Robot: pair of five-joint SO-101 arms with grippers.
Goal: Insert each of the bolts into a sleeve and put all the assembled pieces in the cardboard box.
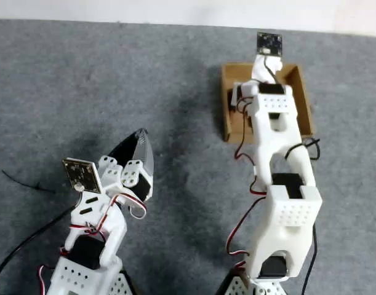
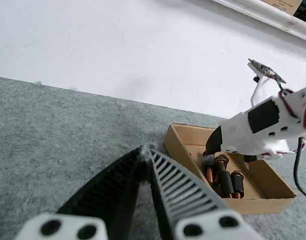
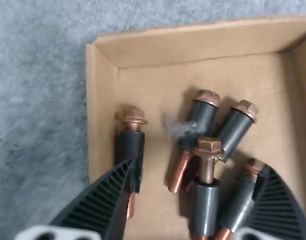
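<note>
The cardboard box (image 3: pixel 99 105) holds several copper bolts, each pushed into a dark sleeve. One assembly (image 3: pixel 130 137) lies by the box's side wall, and two more (image 3: pixel 202 116) (image 3: pixel 236 125) lie side by side mid-box. My right gripper (image 3: pixel 195 170) hangs open over the box with another assembly (image 3: pixel 206 187) lying loose between its spread fingers. In the high view the right arm stretches over the box (image 1: pixel 227 101). My left gripper (image 2: pixel 145 150) is shut on nothing, high over the grey mat (image 1: pixel 175 92), well to the left of the box (image 2: pixel 182 144).
A white wall (image 2: pixel 117 45) borders the far edge of the mat. A thin black cable (image 1: pixel 24 183) lies on the mat at the left. Red and black wires (image 1: pixel 240 153) hang beside the right arm.
</note>
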